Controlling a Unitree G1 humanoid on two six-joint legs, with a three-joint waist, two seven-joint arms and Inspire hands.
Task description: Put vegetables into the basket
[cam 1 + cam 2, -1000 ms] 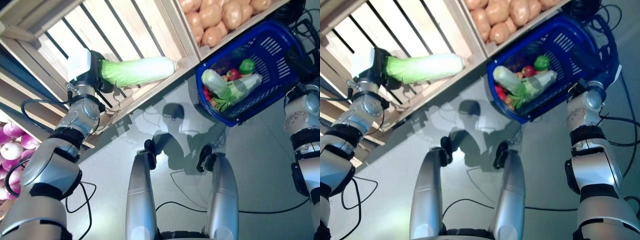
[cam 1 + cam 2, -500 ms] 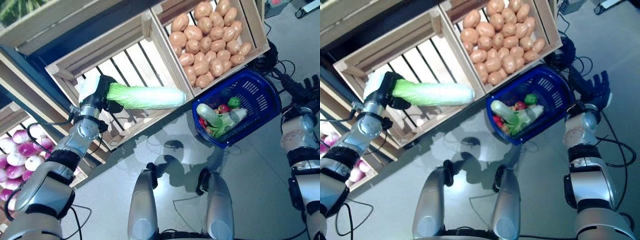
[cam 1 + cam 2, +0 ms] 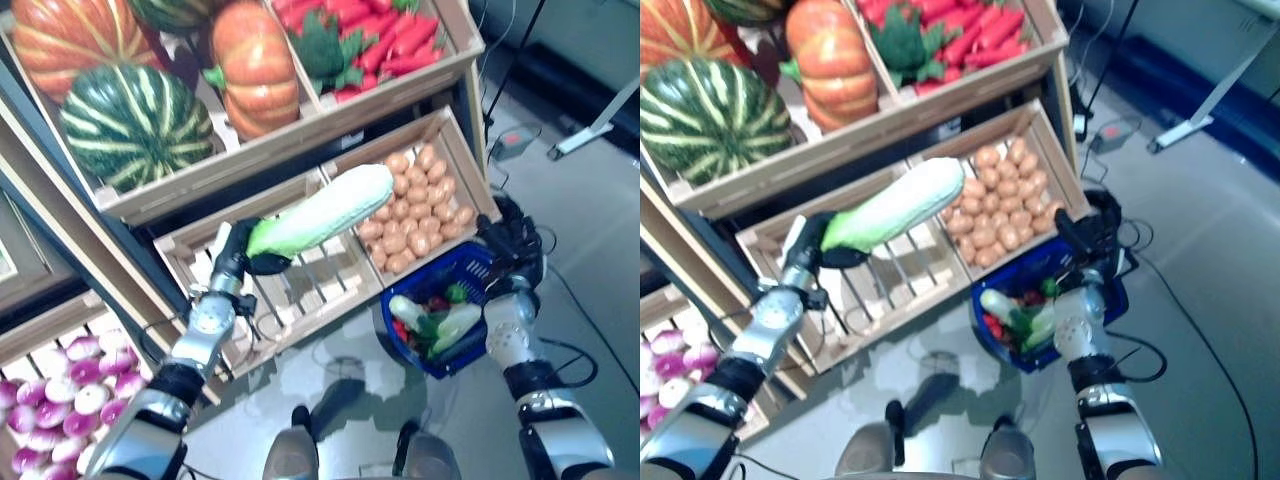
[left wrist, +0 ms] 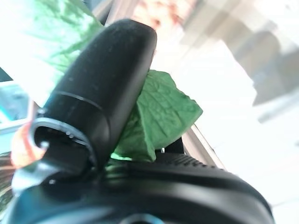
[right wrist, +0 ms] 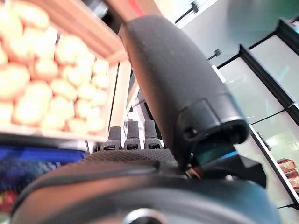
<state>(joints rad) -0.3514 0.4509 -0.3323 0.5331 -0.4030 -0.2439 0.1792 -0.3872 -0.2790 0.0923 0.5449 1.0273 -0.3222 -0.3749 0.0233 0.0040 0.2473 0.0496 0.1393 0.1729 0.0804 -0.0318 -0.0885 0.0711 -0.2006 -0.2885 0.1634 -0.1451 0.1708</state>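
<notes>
A long napa cabbage (image 3: pixel 325 208), pale at the tip and green at the base, is held in the air before the wooden crates, tip tilted up. My left hand (image 3: pixel 232 262) is shut on its leafy green end; the left wrist view shows the thumb (image 4: pixel 107 88) pressed on a green leaf (image 4: pixel 163 112). The blue plastic basket (image 3: pixel 468 268) hangs low on the right by my right arm. In it lie pale green vegetables (image 3: pixel 430 315) and small red and green ones. My right hand (image 3: pixel 512 240) is above the basket's far rim, fingers straight and holding nothing.
A crate of potatoes (image 3: pixel 415 210) stands behind the basket, beside a bare slatted crate (image 3: pixel 290 290). The shelf above holds a striped melon (image 3: pixel 130 120), an orange pumpkin (image 3: pixel 252 60) and red vegetables (image 3: pixel 370 30). Purple-white bulbs (image 3: pixel 70 400) fill a low crate on the left.
The camera has swung up, bringing the upper shelf into view. My left hand has raised the cabbage, and its tip now tilts up toward the potato crate. The right hand stays by the basket.
</notes>
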